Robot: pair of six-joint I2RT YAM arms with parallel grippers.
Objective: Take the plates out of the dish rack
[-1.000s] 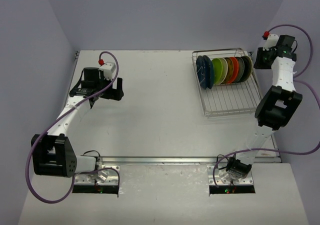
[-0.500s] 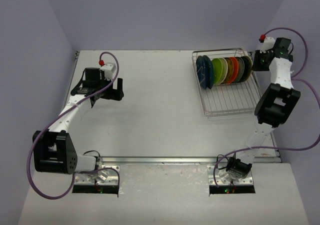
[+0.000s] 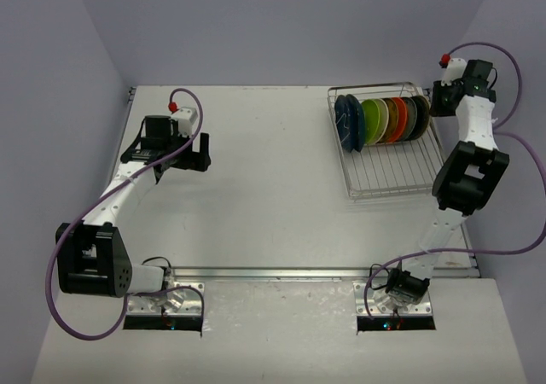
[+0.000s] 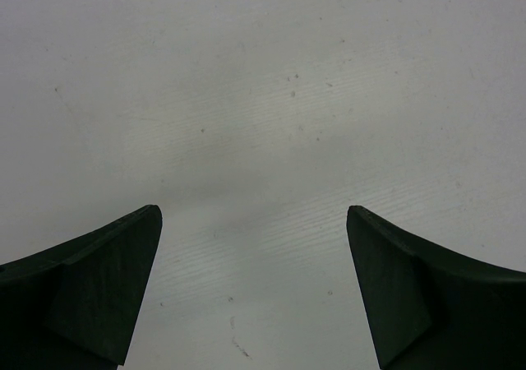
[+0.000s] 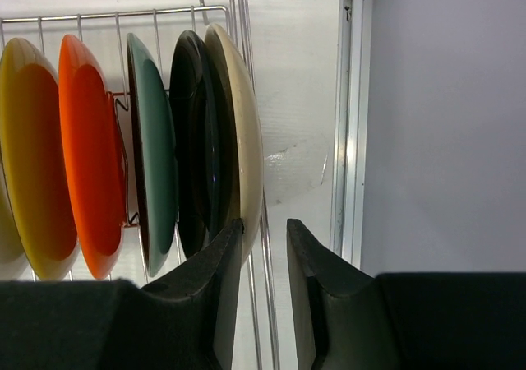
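The silver wire dish rack (image 3: 392,175) stands at the back right with several plates upright in a row: dark blue (image 3: 348,121), lime green (image 3: 374,121), orange-red (image 3: 397,118), black (image 3: 420,115). In the right wrist view the row reads yellow (image 5: 29,156), orange (image 5: 90,156), teal (image 5: 152,156), black (image 5: 193,140), cream (image 5: 244,131). My right gripper (image 5: 265,226) is at the rack's right end (image 3: 438,102), jaws narrowly apart around the cream plate's rim and the rack's end wire, not clamped. My left gripper (image 4: 253,222) is wide open and empty over bare table (image 3: 198,154).
The table's right metal edge rail (image 5: 349,115) and the side wall (image 5: 444,123) lie just right of my right gripper. White tabletop (image 3: 264,188) spreads between the two arms and in front of the rack.
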